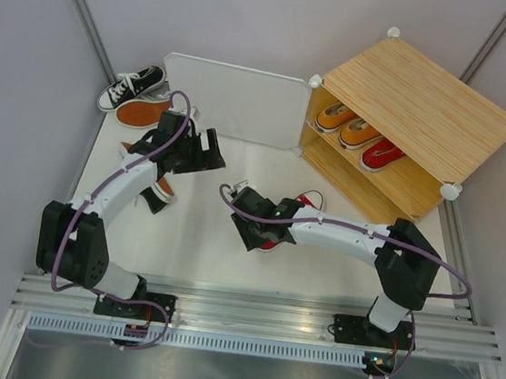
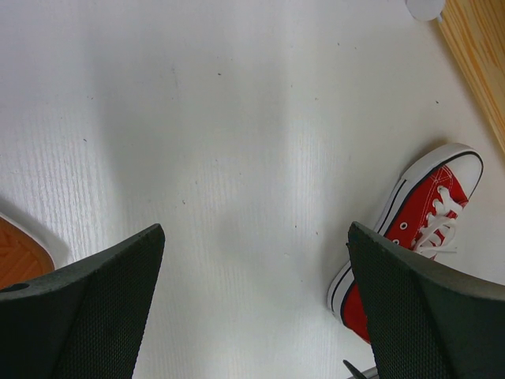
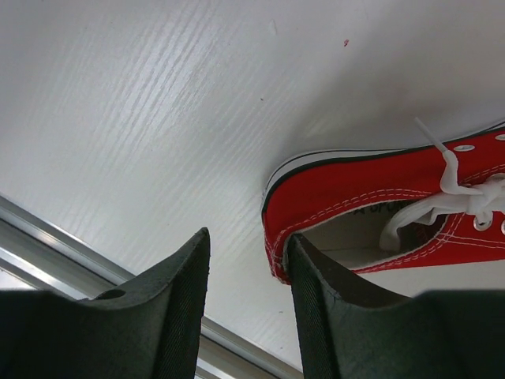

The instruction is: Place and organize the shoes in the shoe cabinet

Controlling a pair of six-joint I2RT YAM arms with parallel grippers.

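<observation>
**A:** Where is our right tool?

**B:** The right tool (image 3: 248, 237) is low over the white desk (image 1: 202, 239), at the heel of a red sneaker (image 3: 371, 193) that lies on its sole near the middle. Its jaws stand a little apart. One finger (image 3: 331, 316) is at the collar opening and the other is outside, behind the heel. Bare desk shows between them, and we cannot tell whether either touches the canvas.

**A:** And our left tool?

**B:** The left tool (image 2: 254, 237) is spread wide and holds nothing, with only desk under the gap. From its wrist camera we see the red sneaker's white toe cap off to the right.

**A:** Where is the shoe cabinet?

**B:** The shoe cabinet (image 1: 419, 99) sits at the far right of the desk, set at an angle. Its frosted door (image 1: 231, 100) is swung open to the left. On the wood-grain shelf inside we count two orange sneakers (image 1: 347, 124) side by side, with a second red sneaker (image 1: 382, 154) just to their right.

**A:** What about the other shoes?

**B:** At the far left, a black sneaker (image 1: 129, 87) stands upright. An upturned sneaker (image 1: 143, 113) lies just beside it, orange-brown sole up. One more shoe (image 1: 163, 188) shows only in part beneath our left arm, and its sole is orange-brown.
</observation>
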